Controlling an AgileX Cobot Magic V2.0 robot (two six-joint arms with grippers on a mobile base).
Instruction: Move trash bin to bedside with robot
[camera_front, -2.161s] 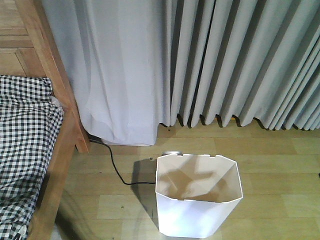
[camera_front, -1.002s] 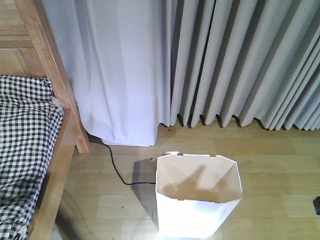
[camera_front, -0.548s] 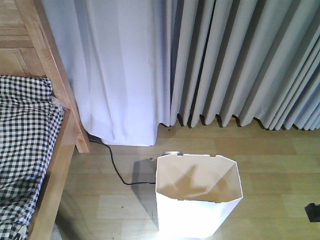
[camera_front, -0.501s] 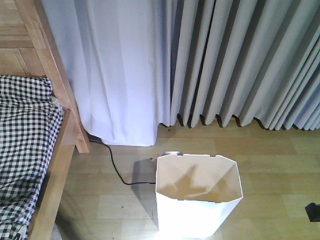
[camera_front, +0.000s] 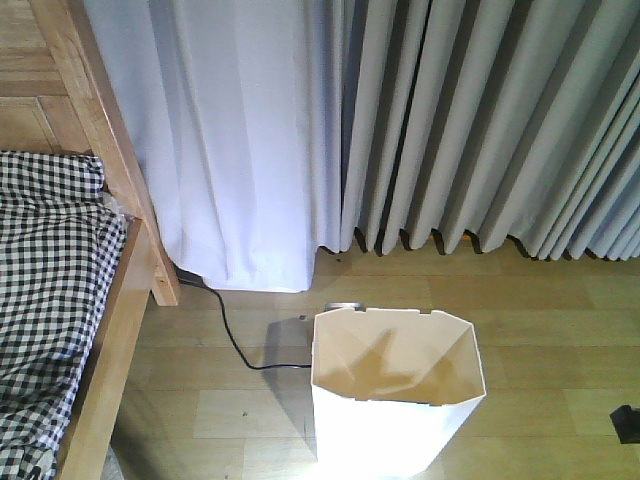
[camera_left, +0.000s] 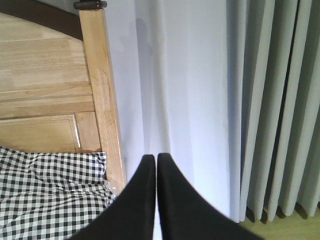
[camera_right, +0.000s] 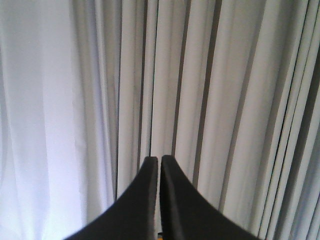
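Only the front view showed the trash bin (camera_front: 397, 390), upright on the wood-plank floor (camera_front: 560, 330), well apart from the bed (camera_front: 60, 300). The left pincer (camera_left: 156, 162) was closed and empty before the bed's wooden headboard (camera_left: 50, 95). The right pincer (camera_right: 159, 164), likewise closed, faced grey curtains (camera_right: 225, 100). A black cable (camera_front: 235, 345) crossed the floor.

You see the white trash bin (camera_front: 397, 392) standing upright on the wood floor (camera_front: 560, 330), open at the top. The bed (camera_front: 60, 300) with checked bedding is at your left, apart from it. A black cable (camera_front: 235, 345) runs between them. Grey curtains (camera_front: 400, 130) hang behind.
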